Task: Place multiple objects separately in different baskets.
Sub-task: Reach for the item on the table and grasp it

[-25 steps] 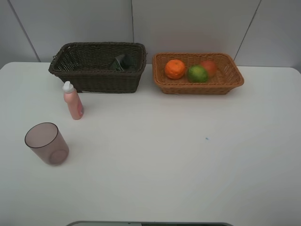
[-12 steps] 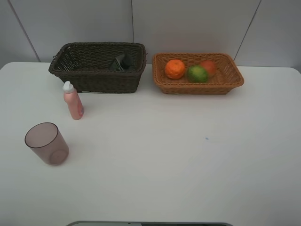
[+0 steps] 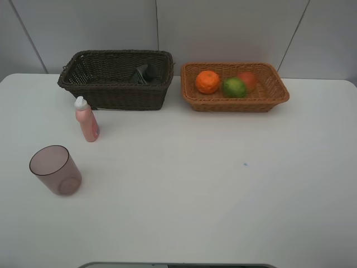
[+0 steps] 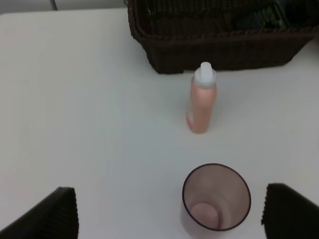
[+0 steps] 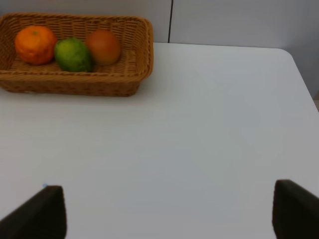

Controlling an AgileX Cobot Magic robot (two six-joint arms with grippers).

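The left pincer (image 4: pixel 169 215) and right pincer (image 5: pixel 167 209) are seen released, with nothing grasped. The orange (image 3: pixel 207 81), green fruit (image 3: pixel 234 87) and peach-like fruit (image 3: pixel 249 79) are contained in the light basket (image 3: pixel 240 106), the grey bottle (image 3: pixel 144 73) in the dark basket (image 3: pixel 128 98); the pink bottle (image 3: pixel 87 121) and mauve cup (image 3: pixel 56 170) are stood upright on the tabletop (image 3: pixel 223 184).

Wrist views only catch fingertips. Of the left gripper (image 4: pixel 169 214), the two left fingers (image 4: pixel 50 216) show as matte black blocky wedges with slanted upper faces; the inner edge of one looks faintly ridged, like grooved padding. Of the right gripper (image 5: pixel 167 211), the two right fingers (image 5: pixel 294 209) are dark brown-black with blunt squared tips, soft and out of focus, surface detail too blurred to read. Both pairs are plain, one colour throughout. The high view has a thin grey strip (image 3: pixel 178 265) with rounded ends along its bottom edge; cannot tell whether it belongs to the robot.
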